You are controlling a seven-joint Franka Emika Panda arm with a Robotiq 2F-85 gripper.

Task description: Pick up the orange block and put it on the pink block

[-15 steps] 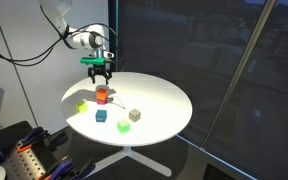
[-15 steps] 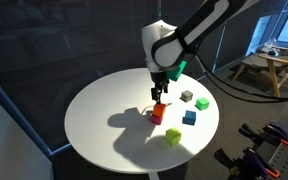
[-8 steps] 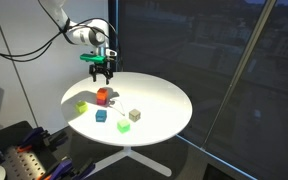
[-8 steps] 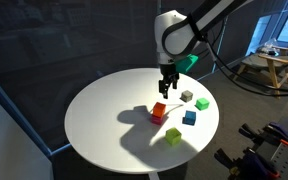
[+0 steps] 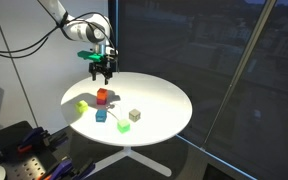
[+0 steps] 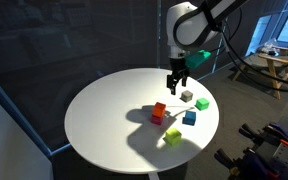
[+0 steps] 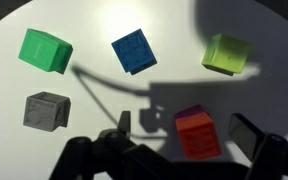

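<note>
The orange block (image 7: 196, 135) sits on top of the pink block (image 7: 188, 112), which shows only as a thin magenta edge under it in the wrist view. The stack stands on the white round table in both exterior views (image 5: 102, 96) (image 6: 160, 111). My gripper (image 7: 184, 130) is open and empty. Its fingers hang apart on either side of the stack, well above it. In both exterior views the gripper (image 5: 102, 73) (image 6: 175, 86) hovers above the table and touches nothing.
On the white round table (image 5: 159, 95) (image 6: 99, 115) near the stack lie a green block (image 7: 45, 50), a blue block (image 7: 134, 52), a lime block (image 7: 225, 54) and a grey block (image 7: 46, 110). A dark window lies behind the table.
My open gripper has risen away from the orange block. The block stays where it was on the table stack.
</note>
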